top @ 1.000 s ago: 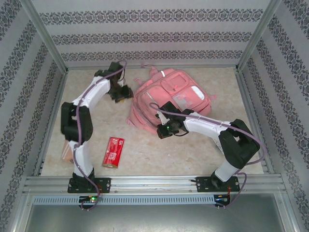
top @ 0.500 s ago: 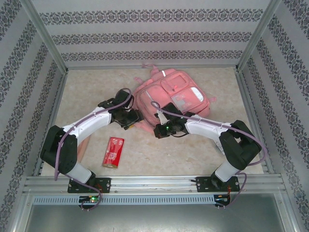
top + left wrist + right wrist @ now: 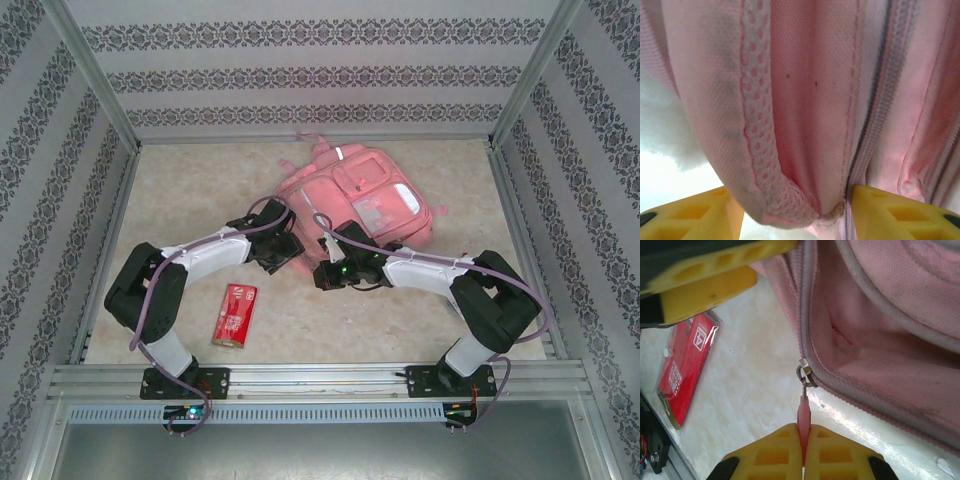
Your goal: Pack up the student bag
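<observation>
Pink fabric backpack (image 3: 360, 195) not packed yet: zip pull (image 3: 803, 412) clamped by right gripper (image 3: 802, 440), left gripper (image 3: 792, 210) apart astride seam, flat red packet (image 3: 235, 313) nr it.

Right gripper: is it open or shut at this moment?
Shut. The right gripper has its yellow fingers pressed together on the pink zip pull of the student bag.

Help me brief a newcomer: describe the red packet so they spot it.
Start at the pink student bag on the pale table. Toward the near edge, to its left, lies the red packet. It alone is small, flat, glossy red with white print.
</observation>
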You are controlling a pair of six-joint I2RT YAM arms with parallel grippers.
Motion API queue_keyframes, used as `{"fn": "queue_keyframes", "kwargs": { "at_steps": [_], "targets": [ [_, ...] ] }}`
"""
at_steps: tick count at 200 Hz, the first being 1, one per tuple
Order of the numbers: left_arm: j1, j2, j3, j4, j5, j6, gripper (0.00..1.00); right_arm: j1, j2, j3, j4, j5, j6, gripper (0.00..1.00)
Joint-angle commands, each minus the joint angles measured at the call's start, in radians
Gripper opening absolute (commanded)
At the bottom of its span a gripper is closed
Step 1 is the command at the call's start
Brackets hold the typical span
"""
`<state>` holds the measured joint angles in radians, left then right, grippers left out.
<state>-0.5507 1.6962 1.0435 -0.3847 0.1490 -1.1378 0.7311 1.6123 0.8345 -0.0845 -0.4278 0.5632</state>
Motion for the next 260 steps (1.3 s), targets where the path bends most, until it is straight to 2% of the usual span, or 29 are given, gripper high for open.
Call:
{"fn": "queue_keyframes", "kwargs": {
  "at_steps": [1, 18, 51, 63, 81, 100, 136, 165, 195, 221, 233, 260],
  "targets": [
    [-0.012, 0.029, 0.034, -0.018, -0.081, -0.003, 0.58, 0.017, -0.034, -0.023, -0.008, -0.032, 0.001, 0.0],
    [-0.012, 0.048, 0.033, -0.011, -0.09, 0.005, 0.55, 0.017, -0.046, -0.031, -0.024, -0.024, -0.009, 0.0],
    [0.006, 0.085, 0.028, 0.002, -0.077, 0.034, 0.4, 0.011, -0.059, -0.022, -0.117, 0.033, -0.033, 0.0],
    [0.021, 0.09, 0.024, 0.001, -0.071, 0.037, 0.32, 0.001, -0.057, -0.006, -0.187, 0.085, -0.037, 0.0],
    [0.047, 0.084, 0.013, 0.0, -0.069, 0.045, 0.12, -0.016, -0.044, 0.015, -0.288, 0.179, -0.055, 0.0],
    [0.074, 0.06, 0.0, -0.003, -0.069, 0.058, 0.01, -0.03, -0.025, 0.027, -0.372, 0.27, -0.068, 0.0],
    [0.11, 0.034, -0.006, -0.013, -0.072, 0.123, 0.0, -0.05, -0.064, -0.02, -0.404, 0.446, 0.006, 0.0],
    [0.124, 0.042, -0.002, -0.048, -0.068, 0.177, 0.0, -0.111, -0.115, -0.079, -0.405, 0.577, 0.087, 0.0],
    [0.142, 0.022, -0.054, -0.011, -0.044, 0.176, 0.0, -0.205, -0.157, -0.126, -0.393, 0.63, 0.146, 0.0],
    [0.143, 0.019, -0.057, -0.001, -0.006, 0.204, 0.0, -0.245, -0.196, -0.134, -0.373, 0.627, 0.129, 0.0],
    [0.136, 0.024, -0.048, 0.003, 0.03, 0.237, 0.02, -0.254, -0.211, -0.128, -0.363, 0.587, 0.097, 0.07],
    [0.099, 0.011, -0.024, -0.026, 0.057, 0.302, 0.1, -0.27, -0.269, -0.134, -0.381, 0.592, 0.1, 0.11]
  ]
}}
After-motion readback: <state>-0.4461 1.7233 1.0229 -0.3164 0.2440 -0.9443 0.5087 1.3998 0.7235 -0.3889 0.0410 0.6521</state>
